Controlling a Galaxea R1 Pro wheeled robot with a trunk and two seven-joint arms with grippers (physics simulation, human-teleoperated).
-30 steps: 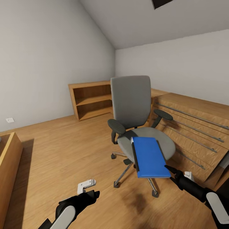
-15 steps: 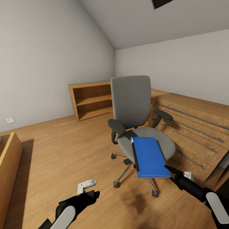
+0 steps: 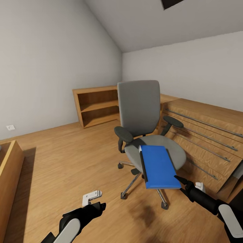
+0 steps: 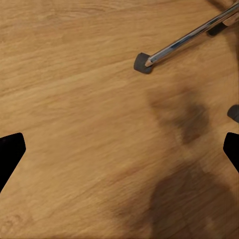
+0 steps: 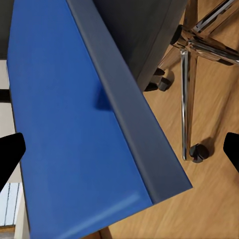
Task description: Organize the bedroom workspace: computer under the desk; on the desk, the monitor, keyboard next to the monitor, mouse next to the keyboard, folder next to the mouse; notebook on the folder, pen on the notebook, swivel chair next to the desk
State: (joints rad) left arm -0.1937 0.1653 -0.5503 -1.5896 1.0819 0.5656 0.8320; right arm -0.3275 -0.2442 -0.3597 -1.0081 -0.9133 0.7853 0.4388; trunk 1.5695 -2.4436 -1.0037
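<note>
Chair: the swivel chair (image 3: 143,125) stands mid-room, at 12 o'clock from me, grey back upright, black armrests out to both sides, chrome legs on the wood floor (image 3: 67,158).
Folder: the blue folder (image 3: 158,166) lies flat on the seat, its near end overhanging the front edge toward 5 o'clock; up close in my right wrist view its blue face (image 5: 64,124) runs beside a dark grey edge.
Pen: a thin dark stick (image 3: 142,162) lies along the folder's 9 o'clock edge; I cannot tell whether it rests on the folder or just beside it.
Right hand: my right hand (image 3: 182,182) is low at 4 o'clock, tips just at the folder's near corner. In the wrist view both fingers (image 5: 11,152) stand wide apart at the picture's edges, the folder between them, and I cannot tell whether they touch it.
Left hand: my left hand (image 3: 98,206) hangs low at 7 o'clock over bare floor, spread wide, nothing in it; its wrist view looks down on a chrome chair leg (image 4: 184,40) and caster.
Chest: a light-wood chest (image 3: 206,135) with long bar handles sits at 3 o'clock, just beside the chair.
Shelf: a wooden shelf (image 3: 96,106) stands against the far wall at 11 o'clock.
</note>
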